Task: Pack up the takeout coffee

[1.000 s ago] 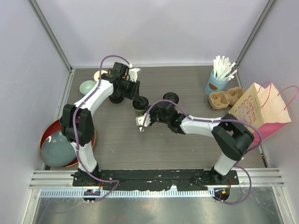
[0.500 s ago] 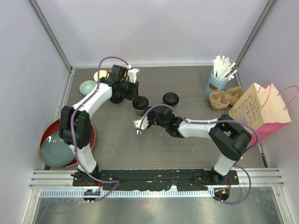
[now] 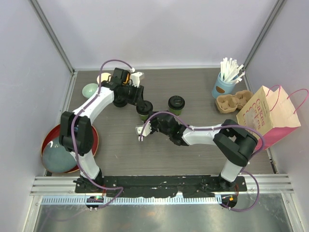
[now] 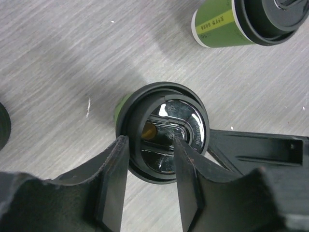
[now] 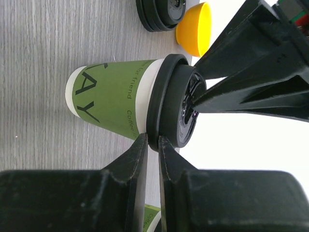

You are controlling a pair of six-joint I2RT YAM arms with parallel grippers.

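Left gripper [image 4: 149,145] jaws apart over lid [image 4: 166,101]; right gripper [image 5: 153,141] nearly together, can't tell if clamped; cup [image 5: 111,101] light, crushable, I'd hold mid-wall

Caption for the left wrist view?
Left gripper poised on the black lid of a green cup; second lidded cup beyond.

The right arm [image 3: 203,134] has turned slightly with its fingertips in place, uncovering more of the far cup [image 3: 176,104]. The left arm [image 3: 96,101] has swung slightly leftward.

Small green paper cup w/ black plastic lid [image 5: 116,99] upright mid-tabletop [image 3: 116,145]; second lidded green cup [image 3: 176,103] upright nearby, apart.
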